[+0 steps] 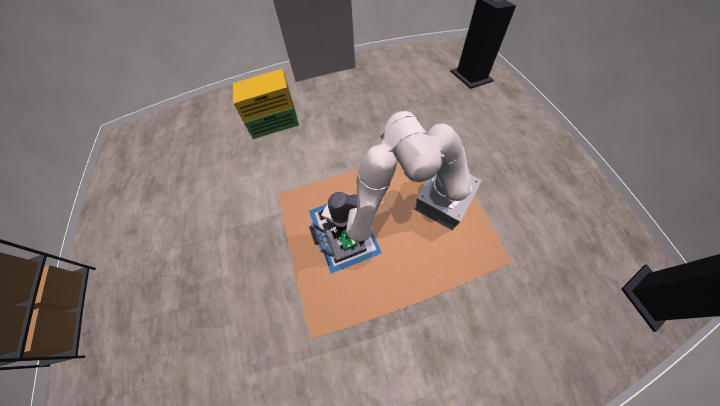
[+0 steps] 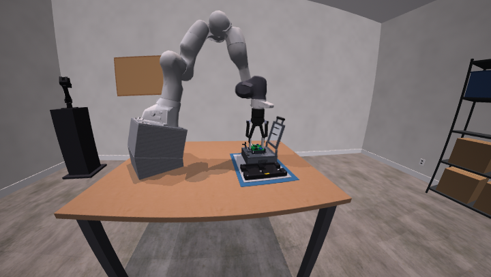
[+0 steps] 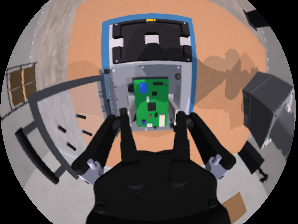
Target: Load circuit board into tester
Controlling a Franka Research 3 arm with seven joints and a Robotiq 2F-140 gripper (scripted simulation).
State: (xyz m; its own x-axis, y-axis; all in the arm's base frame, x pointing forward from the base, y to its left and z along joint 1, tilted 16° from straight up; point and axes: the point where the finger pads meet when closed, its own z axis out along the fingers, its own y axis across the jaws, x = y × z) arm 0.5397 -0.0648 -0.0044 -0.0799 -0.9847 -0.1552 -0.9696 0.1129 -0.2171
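Note:
The green circuit board (image 3: 150, 103) (image 2: 257, 148) lies level, component side up, at the top of the grey tester (image 2: 258, 156) (image 3: 149, 76). My gripper (image 3: 151, 104) (image 2: 256, 142) points straight down over it, with one finger on each long side of the board, shut on the board's edges. Whether the pins pass through its holes is hidden. The tester's lid (image 2: 275, 132) (image 3: 60, 116) stands open and upright at the side. The black tray (image 2: 262, 170) (image 3: 149, 36) in front of the tester is empty. In the top view the arm hides part of the board (image 1: 347, 240).
Tester and tray sit on a blue-edged mat (image 2: 262, 179) on the wooden table. The robot's grey base block (image 2: 156, 151) stands to the left. A small black post (image 2: 244, 143) stands by the tester's left side.

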